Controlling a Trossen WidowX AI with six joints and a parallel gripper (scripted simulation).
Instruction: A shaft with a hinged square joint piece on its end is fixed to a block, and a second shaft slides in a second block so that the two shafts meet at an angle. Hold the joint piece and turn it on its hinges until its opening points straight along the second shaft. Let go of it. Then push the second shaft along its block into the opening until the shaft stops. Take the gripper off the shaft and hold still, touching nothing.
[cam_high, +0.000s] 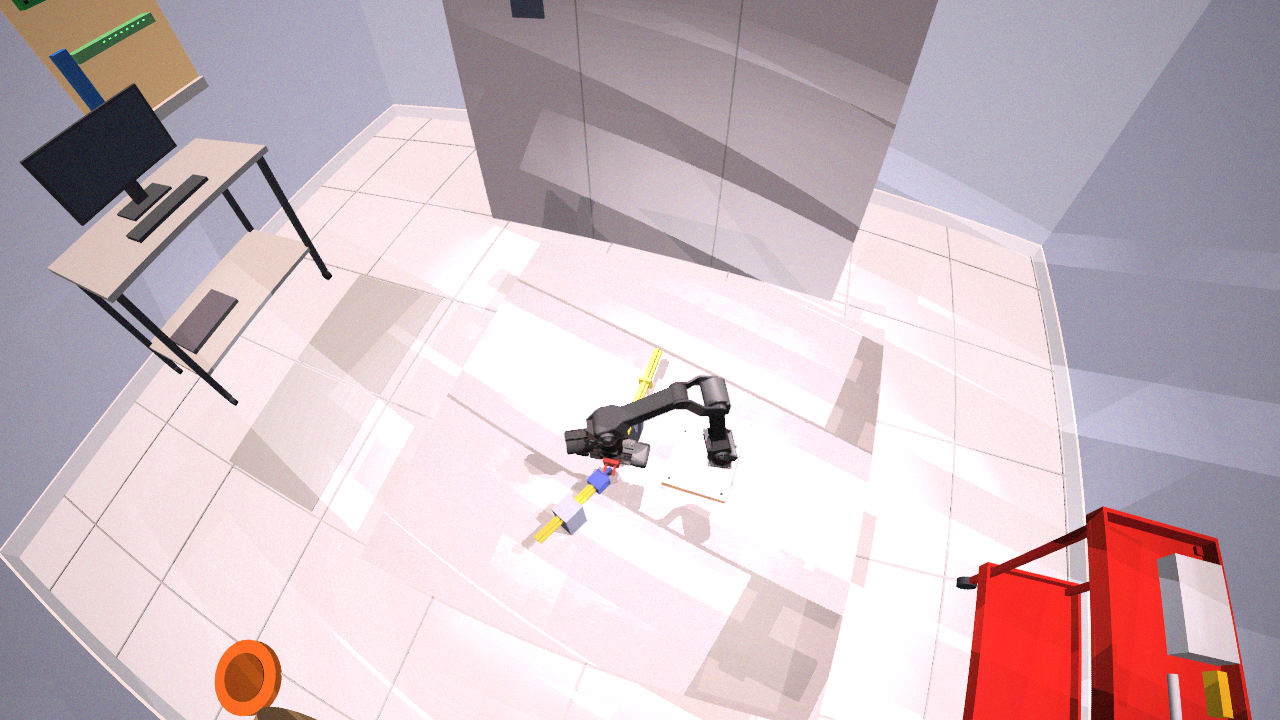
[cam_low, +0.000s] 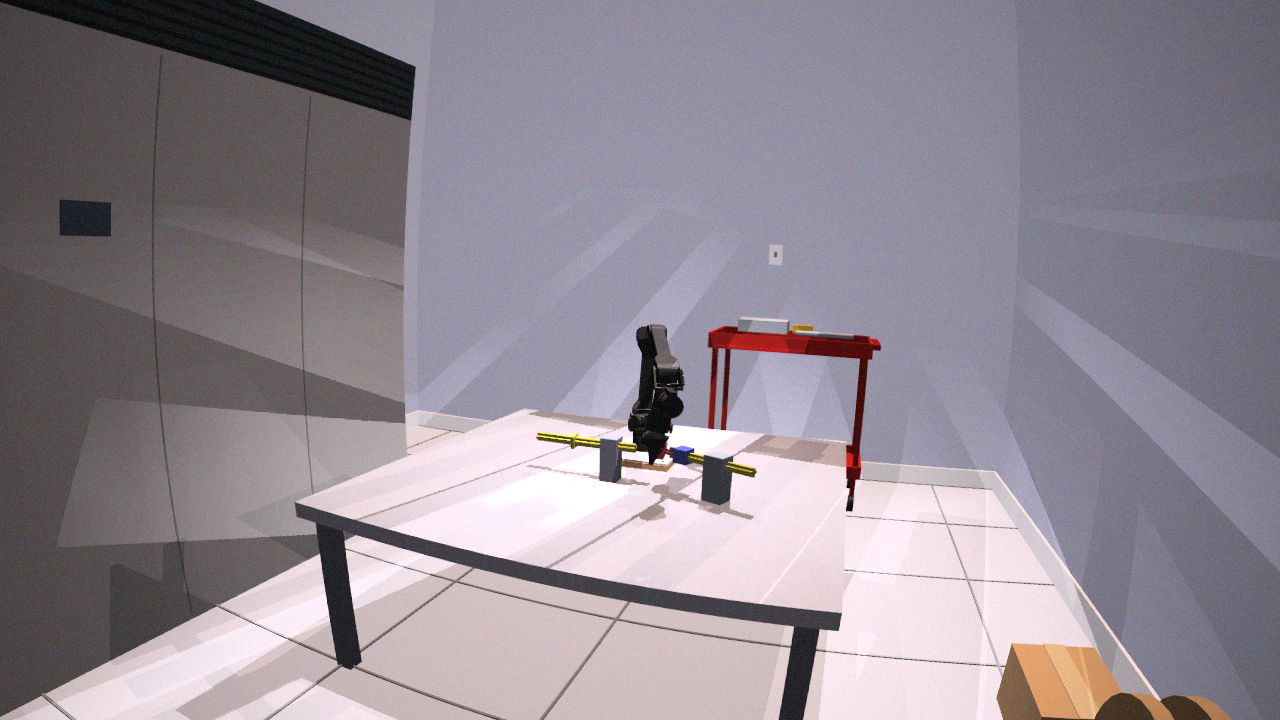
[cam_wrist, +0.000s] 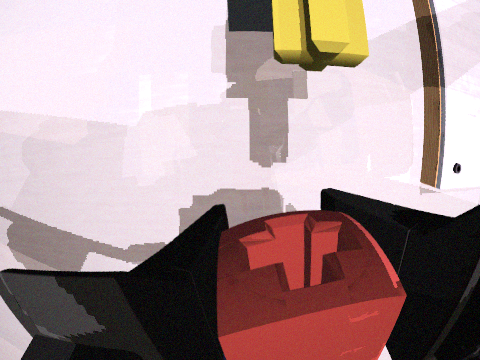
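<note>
Two black fingers close on the red square joint piece from either side, so the jaws stand part-way open with that piece clamped between them. The grip sits on its flanks, which leaves the cross-shaped opening on its face uncovered; I judge this is so the piece can be swung on its hinges while the mouth stays free to receive a shaft. In the wrist view that opening faces up toward the grooved yellow second shaft, whose blunt end stands well apart from it and slightly to one side, so the aim looks close but I cannot tell if it is exact.

Behind the red piece a blue hinge block links it to the yellow fixed shaft, which passes through a grey support block. All of this lies near the middle of the white table, strung along a line that bends at the red piece. The second grey block carries the sliding shaft toward the far left corner.

Nearby lies a thin white plate with a brown edge strip, just beside the shaft's path but not across it. The black arm itself hangs over the gap between opening and shaft end, and would need to move off before pushing
</note>
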